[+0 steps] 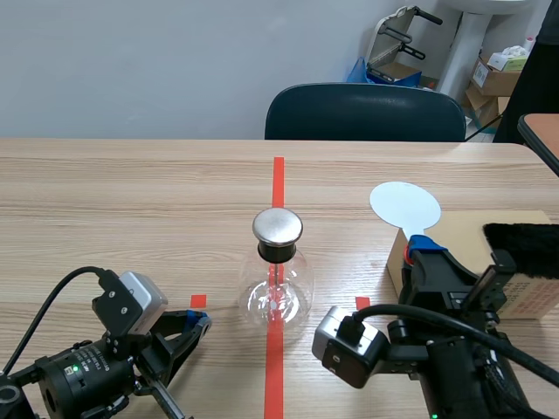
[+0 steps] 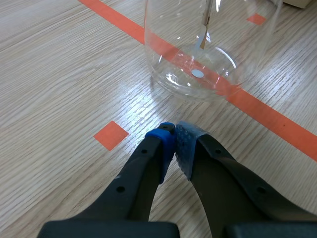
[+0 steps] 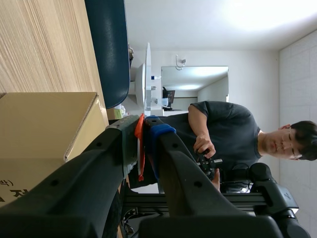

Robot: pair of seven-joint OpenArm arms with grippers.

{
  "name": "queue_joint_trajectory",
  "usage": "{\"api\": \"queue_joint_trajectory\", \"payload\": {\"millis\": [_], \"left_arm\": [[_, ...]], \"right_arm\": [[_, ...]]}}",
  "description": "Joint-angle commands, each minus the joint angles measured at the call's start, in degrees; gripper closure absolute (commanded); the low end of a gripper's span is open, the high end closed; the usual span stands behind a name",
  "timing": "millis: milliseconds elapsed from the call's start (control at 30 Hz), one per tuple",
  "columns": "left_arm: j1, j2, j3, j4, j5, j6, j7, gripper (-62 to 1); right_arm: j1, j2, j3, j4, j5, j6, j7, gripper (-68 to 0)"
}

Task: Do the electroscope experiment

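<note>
Near left, the left jaws sit low over the counter point(image 1: 131, 201), pressed together on nothing and pointing at the electroscope flask point(image 1: 278, 295). The flask stands dead centre on the red tape line, metal cap point(image 1: 278, 226) on top. Near right, the right jaws are clamped on the orange handle point(image 3: 140, 148) of a white disc point(image 1: 404, 206). Just beside them is a cardboard box point(image 1: 533, 297), with black fur point(image 1: 522, 244) lying on it.
</note>
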Motion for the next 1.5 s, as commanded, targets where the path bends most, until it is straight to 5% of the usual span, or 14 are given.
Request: {"api": "queue_joint_trajectory", "payload": {"millis": [0,700,1467], "left_arm": [[0.5,0.2,0.1,0.7,-0.3,-0.1,-0.8,-4.0],[0.5,0.5,0.1,0.7,-0.3,-0.2,-0.8,-4.0],[0.5,0.5,0.1,0.7,0.1,-0.2,-0.8,-4.0]], "right_arm": [[0.2,0.8,0.4,0.9,-0.2,-0.6,-0.4,-1.0],[0.2,0.8,1.2,0.9,-1.9,-0.6,1.1,-1.0],[0.0,0.9,1.2,1.0,-3.3,-0.6,18.9,-1.0]]}}
